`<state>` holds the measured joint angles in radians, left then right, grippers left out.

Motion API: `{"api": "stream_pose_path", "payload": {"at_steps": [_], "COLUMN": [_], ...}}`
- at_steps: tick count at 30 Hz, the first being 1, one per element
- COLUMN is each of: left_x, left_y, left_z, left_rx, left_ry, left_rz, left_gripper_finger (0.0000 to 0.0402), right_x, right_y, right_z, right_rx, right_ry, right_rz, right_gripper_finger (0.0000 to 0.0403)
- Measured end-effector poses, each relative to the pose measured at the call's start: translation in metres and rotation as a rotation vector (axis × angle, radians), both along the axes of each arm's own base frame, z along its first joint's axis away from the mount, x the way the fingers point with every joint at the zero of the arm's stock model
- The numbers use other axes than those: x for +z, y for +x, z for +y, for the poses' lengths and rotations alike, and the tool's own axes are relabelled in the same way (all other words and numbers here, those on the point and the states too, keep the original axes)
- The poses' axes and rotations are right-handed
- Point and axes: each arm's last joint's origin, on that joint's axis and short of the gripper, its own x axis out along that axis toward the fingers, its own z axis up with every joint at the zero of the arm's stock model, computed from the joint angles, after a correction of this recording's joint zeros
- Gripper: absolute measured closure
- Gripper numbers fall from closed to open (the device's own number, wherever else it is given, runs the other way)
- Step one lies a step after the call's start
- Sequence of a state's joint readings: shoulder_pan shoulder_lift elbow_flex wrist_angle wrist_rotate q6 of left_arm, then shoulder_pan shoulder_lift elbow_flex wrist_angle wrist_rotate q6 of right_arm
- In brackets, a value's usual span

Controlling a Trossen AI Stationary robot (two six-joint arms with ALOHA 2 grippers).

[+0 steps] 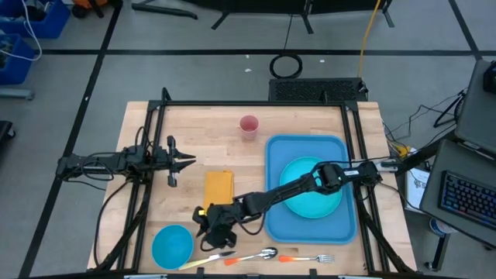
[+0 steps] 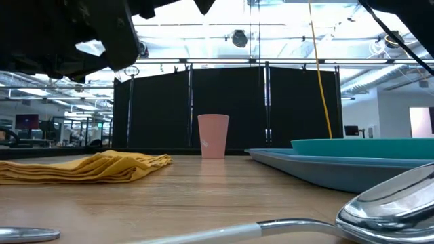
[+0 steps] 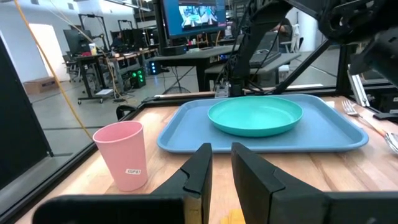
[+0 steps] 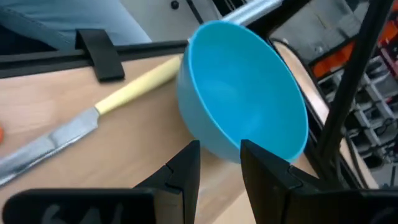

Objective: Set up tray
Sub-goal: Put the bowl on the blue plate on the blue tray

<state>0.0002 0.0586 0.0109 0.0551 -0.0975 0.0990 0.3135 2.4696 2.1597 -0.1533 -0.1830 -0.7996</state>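
Beside the tray (image 1: 310, 186), toward the left arm, the right pincer (image 1: 211, 232) hovers slightly parted, empty.

A pink cup (image 2: 213, 136) stands upright at mid-frame on the wooden bench (image 2: 203, 196). At left lies a folded yellow napkin (image 2: 88, 167). At right, the blue tray (image 2: 325, 166) carries a turquoise plate (image 2: 363, 147). A spoon (image 2: 380, 207) fills the lower right.
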Motion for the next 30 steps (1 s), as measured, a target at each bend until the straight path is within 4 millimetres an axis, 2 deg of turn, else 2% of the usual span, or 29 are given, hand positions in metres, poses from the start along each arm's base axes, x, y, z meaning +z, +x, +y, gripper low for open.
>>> {"api": "stream_pose_path", "payload": {"at_steps": [5, 11, 19, 25, 30], "left_x": [0.0, 0.0, 0.001, 0.001, 0.001], "left_y": [0.0, 0.0, 0.0, 0.0, 0.0], "left_z": [0.0, 0.0, 0.0, -0.002, -0.002], "left_rx": [0.0, 0.0, -0.005, -0.071, -0.053], "left_ry": [0.0, 0.0, -0.022, -0.285, -0.367], "left_rz": [0.0, 0.0, -0.011, -0.027, -0.037], "left_gripper_finger": [0.0334, 0.0334, 0.0334, 0.0334, 0.0334], "right_x": [0.0, 0.015, 0.032, 0.035, 0.048], "right_y": [-0.006, -0.021, -0.044, -0.075, -0.102], "right_z": [0.008, 0.019, 0.018, 0.01, -0.015], "right_rx": [-0.049, -0.177, -0.279, -0.438, -0.508], "right_ry": [-0.054, -0.137, -0.062, -0.108, -0.004], "right_rz": [0.027, 0.053, 0.143, 0.123, 0.065], "right_gripper_finger": [0.0298, 0.0298, 0.0298, 0.0298, 0.0298]}}
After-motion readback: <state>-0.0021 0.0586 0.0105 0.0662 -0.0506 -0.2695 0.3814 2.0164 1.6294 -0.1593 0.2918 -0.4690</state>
